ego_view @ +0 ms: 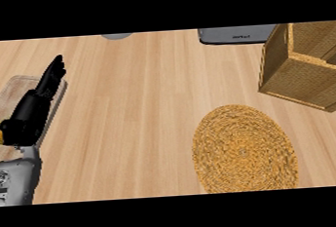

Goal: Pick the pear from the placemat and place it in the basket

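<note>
While the left hand (37, 101) sits at the left edge with fingers straight and pointing far, holding nothing, the right hand is out of view. No pear shows clearly anywhere: the round woven placemat (244, 149) at near right is bare on top, and the inside of the basket (308, 63) at far right can't be read from this angle. So pear location: cannot tell, maybe in the basket, maybe with the unseen right hand. A small yellow bit shows at the left wrist, looks like a separate thing on the tray, likely fruit. Left hand lies over a pale tray (8, 96) on the wooden counter (141, 97). A grey object (234, 34) is cut off at the far edge, and a second grey thing further left, also cut off.

Step judgement: either the pick is done and the carry or drop is under way off-frame, or the task is already finished. Next move, if the pear is held: bring it over the basket opening, lower, release. Left hand looks like it's just resting.
</note>
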